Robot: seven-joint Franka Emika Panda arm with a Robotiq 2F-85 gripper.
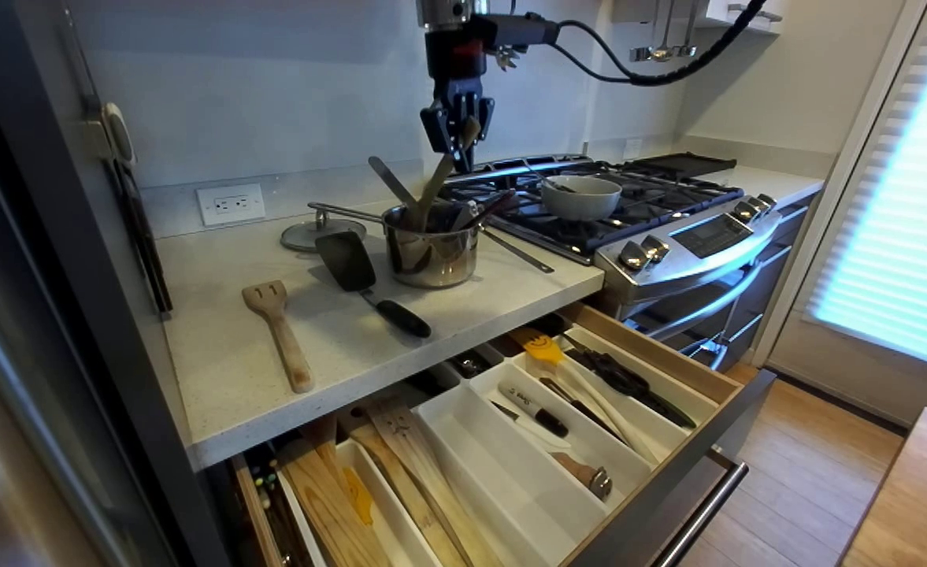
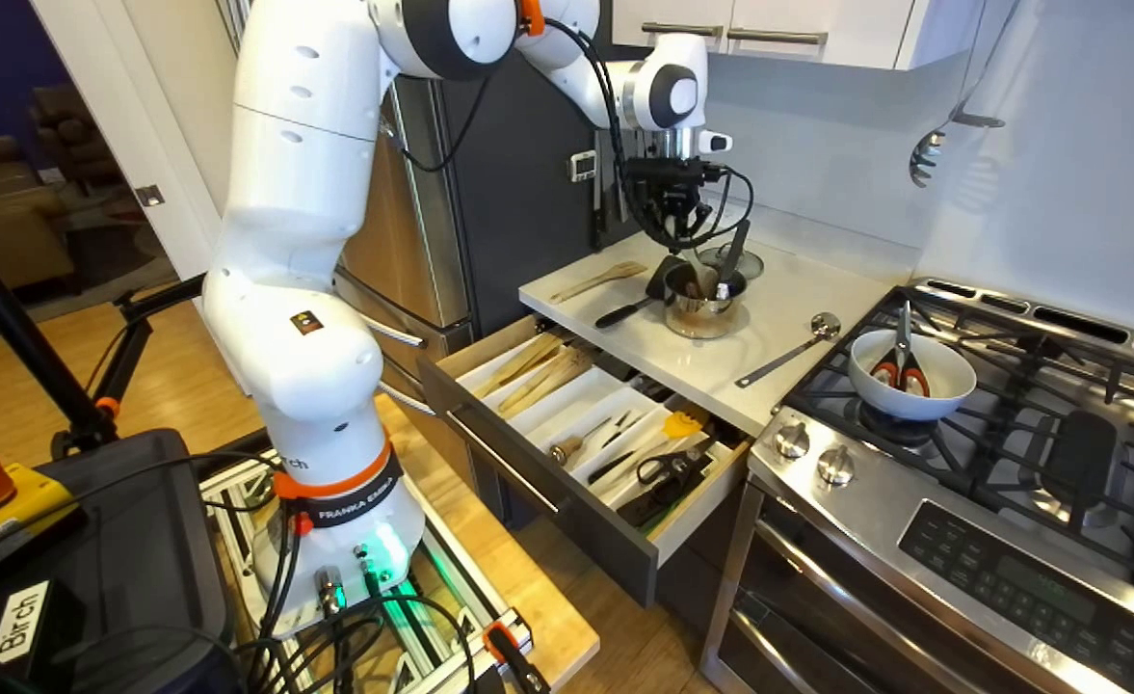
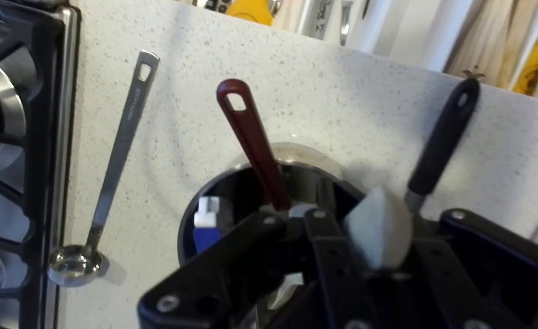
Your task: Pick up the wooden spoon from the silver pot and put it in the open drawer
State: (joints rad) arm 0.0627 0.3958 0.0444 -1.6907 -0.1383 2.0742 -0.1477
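Gripper (image 1: pixel 463 146) above pot (image 1: pixel 435 261), fingers clamped on spoon (image 1: pixel 438 179); lower end in pot w/ other utensils (image 3: pixel 256 146). Drawer (image 2: pixel 597 542) open below ctr (image 1: pixel 211 339). Ladle (image 3: pixel 117 157) nr stove (image 2: pixel 851 525).

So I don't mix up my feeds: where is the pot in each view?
In an exterior view: pot just left of centre, ladle to its right.
In an exterior view: pot right of centre, slightly above mid-height, ladle to its right.
Wrist view: pot at lower centre, partly hidden by the gripper, ladle to its left.
Shared landmark: the ladle, lying between pot and stove.
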